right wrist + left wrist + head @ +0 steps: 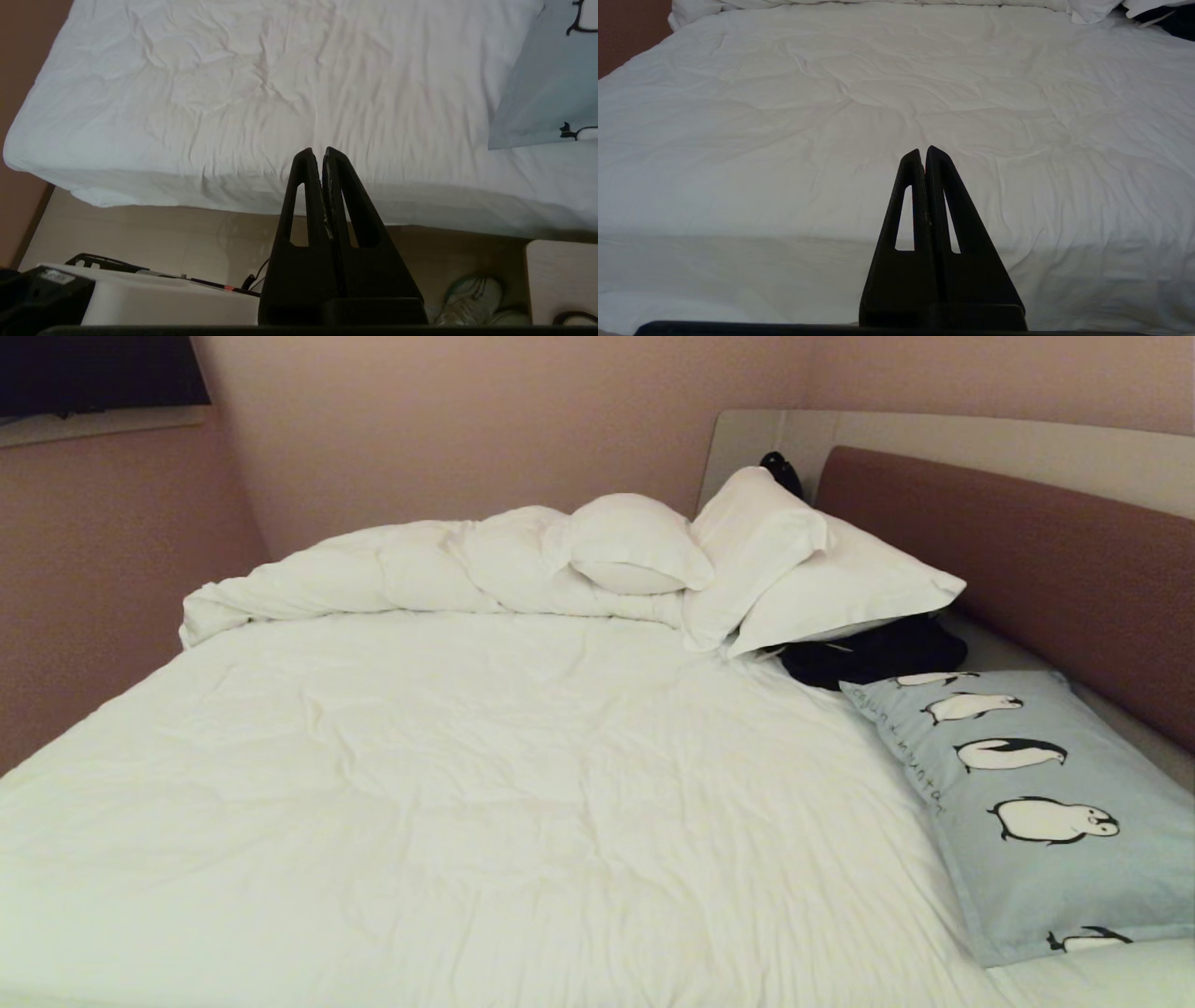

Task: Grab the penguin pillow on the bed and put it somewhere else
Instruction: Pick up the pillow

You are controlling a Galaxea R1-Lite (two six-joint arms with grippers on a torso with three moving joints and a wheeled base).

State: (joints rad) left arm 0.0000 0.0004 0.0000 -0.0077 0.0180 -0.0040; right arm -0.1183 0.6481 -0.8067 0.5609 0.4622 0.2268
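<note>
The penguin pillow (1046,803), light blue with a row of black-and-white penguins, lies flat on the right side of the bed (467,784) beside the brown headboard. Its corner also shows in the right wrist view, penguin pillow (546,88). Neither arm appears in the head view. My right gripper (317,151) is shut and empty, held off the bed's near edge above the floor, well short of the pillow. My left gripper (923,151) is shut and empty too, pointing over the near part of the white sheet.
A rumpled white duvet (392,569) and white pillows (794,569) pile up at the far side, with a black bundle (868,653) under them. Below the bed edge are the robot's white base (140,298), shoes (472,298) and a small pale table (560,280).
</note>
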